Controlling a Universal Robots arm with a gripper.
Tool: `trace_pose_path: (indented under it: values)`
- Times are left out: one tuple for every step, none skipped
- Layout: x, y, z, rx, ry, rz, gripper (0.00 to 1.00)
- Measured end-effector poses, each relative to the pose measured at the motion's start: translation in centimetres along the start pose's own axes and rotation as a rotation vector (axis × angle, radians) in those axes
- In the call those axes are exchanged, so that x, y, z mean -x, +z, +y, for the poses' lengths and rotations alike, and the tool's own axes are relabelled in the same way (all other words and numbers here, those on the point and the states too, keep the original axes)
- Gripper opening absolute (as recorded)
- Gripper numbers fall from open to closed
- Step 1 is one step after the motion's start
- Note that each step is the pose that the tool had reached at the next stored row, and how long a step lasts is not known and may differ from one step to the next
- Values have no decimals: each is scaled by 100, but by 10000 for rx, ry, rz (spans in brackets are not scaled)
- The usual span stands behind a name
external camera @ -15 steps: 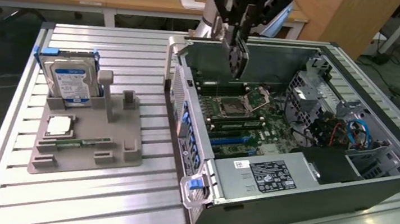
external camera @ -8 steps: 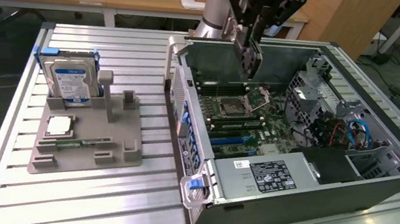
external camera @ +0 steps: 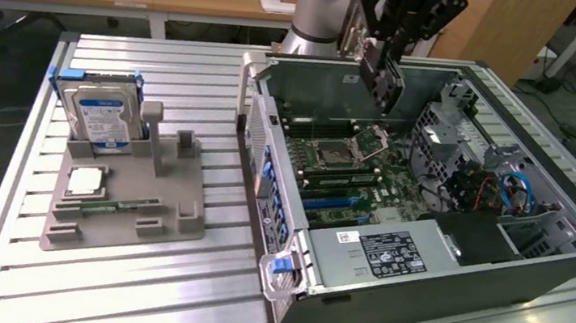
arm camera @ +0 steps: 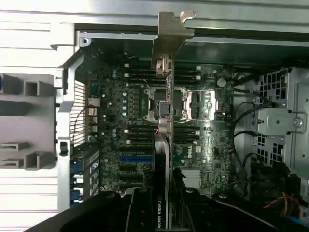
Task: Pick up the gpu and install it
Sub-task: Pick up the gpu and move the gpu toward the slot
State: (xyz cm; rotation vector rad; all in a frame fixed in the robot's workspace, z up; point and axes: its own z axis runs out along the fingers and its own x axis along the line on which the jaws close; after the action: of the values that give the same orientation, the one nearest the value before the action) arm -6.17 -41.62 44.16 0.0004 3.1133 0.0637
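**Gpu in hand, hanging over the open case**

My end effector (external camera: 386,55) is clamped on the gpu (external camera: 380,86), 1 finger on each face of the card. I hold it edge-down, above the open computer case (external camera: 450,270) and clear of everything inside. In the wrist view the gpu (arm camera: 163,159) runs as a thin line across the motherboard (arm camera: 120,116), with its silver bracket (arm camera: 170,34) out towards the case wall.

The pick-up is done, I judge, and I am in the carry-and-align part of the install. The card touches no slot.

The blue slot (arm camera: 135,158) lies beside the card's line in the wrist view, not under it, so I read the card as not yet lined up. Seating it calls for the card's bottom edge to sit parallel to that slot and directly over it. The bracket has to meet the rear opening of the case. The descent then has to be straight, with no tilt, and with a firm grip so that the card does not twist.

On the worktop (external camera: 142,300), well apart from the case, the hard drive (external camera: 104,112) stands in its grey holder (external camera: 186,223).
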Motion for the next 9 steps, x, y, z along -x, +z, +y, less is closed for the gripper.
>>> trace_pose_path:
  values:
    - [43,1,0,0,-1,1,25]
    - [87,3,0,0,-2,1,25]
    - [130,4,0,0,0,1,25]
    - [177,5,0,0,-1,2,25]
    - [214,7,0,1,-2,2,25]
    - [241,7,0,0,-2,2,25]
    - [258,7,-1,0,-1,2,25]
    - [260,7,-1,1,-1,3,25]
    - [260,7,-1,0,-1,3,25]
